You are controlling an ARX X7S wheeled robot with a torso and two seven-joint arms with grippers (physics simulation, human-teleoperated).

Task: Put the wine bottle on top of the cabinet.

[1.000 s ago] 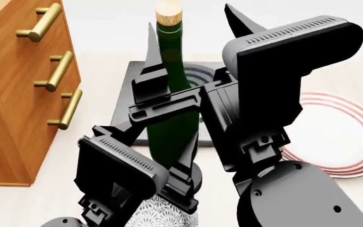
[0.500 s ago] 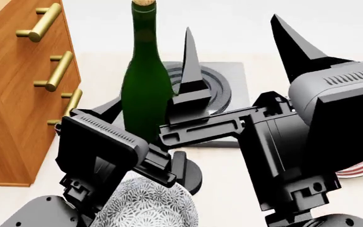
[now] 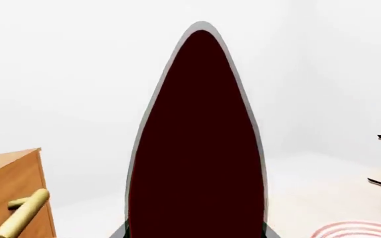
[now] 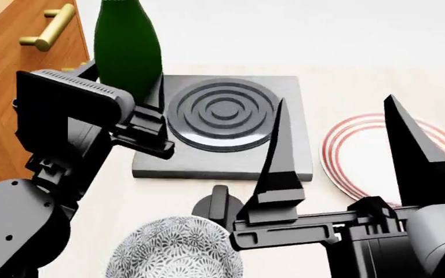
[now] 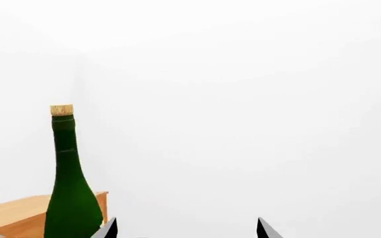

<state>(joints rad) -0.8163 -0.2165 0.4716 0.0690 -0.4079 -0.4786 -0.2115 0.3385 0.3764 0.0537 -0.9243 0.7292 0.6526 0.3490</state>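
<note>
Left gripper [image 4: 149, 95] clamped around the lower body of the wine bottle [image 4: 127, 46], jaws closed on the glass; both fingers partly visible past the bottle in the head view. Right gripper [image 4: 338, 147] spread wide and holding nothing, its two pointed fingers [image 4: 279, 153] standing well apart with bare space between them.

Beyond the right jaws, a grey square slab with a raised ringed disc [image 4: 222, 119]; off to their outer side, a white plate with red rings [image 4: 361, 153], nothing on it. On the near side of the right jaws, close to the robot, a patterned grey-white bowl [image 4: 178, 249]; contents not discernible.

Bottle upright in the left jaws, long axis vertical, neck and tan cork pointing straight up, as seen in the right wrist view [image 5: 68, 188]; top cut off by the frame edge in the head view. In the left wrist view, a dark rounded shape [image 3: 197, 144] filling the middle, right against the camera.

Bottle held just beside the cabinet [image 4: 10, 63], on the side of the left jaws away from the right gripper, to the right of its top brass bar handle [image 4: 48, 29]. Base of the bottle hidden behind the left arm; above the cabinet top or not, cannot tell.
</note>
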